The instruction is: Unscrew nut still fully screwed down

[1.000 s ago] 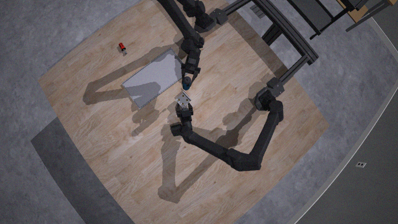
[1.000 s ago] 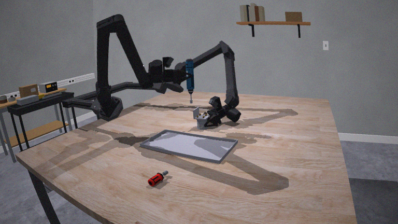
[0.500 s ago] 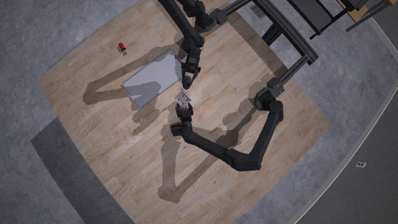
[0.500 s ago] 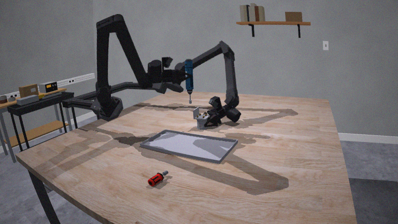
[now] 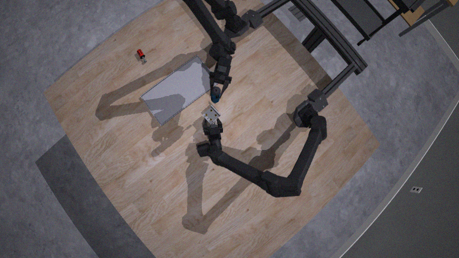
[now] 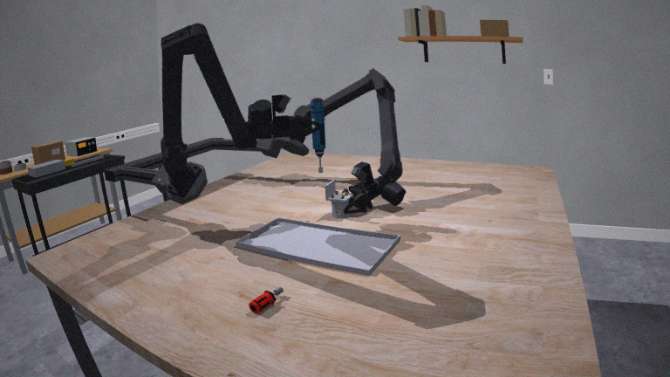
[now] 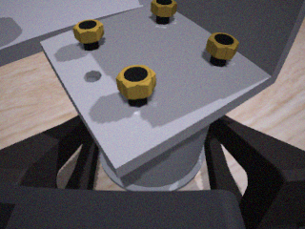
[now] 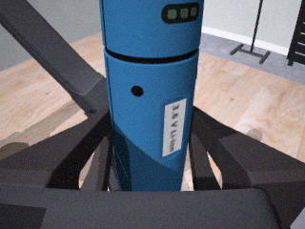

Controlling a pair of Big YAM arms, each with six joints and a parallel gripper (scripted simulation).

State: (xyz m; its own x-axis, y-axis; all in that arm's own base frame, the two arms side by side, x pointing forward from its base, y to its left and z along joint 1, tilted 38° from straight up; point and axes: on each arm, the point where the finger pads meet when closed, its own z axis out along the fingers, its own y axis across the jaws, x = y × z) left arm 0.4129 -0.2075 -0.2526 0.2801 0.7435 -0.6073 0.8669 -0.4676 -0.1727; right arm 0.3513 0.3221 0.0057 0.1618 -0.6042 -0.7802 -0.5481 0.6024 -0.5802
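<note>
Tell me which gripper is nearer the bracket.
Left. The left gripper is holding the bracket; the right gripper hangs higher, off to one side.
</note>
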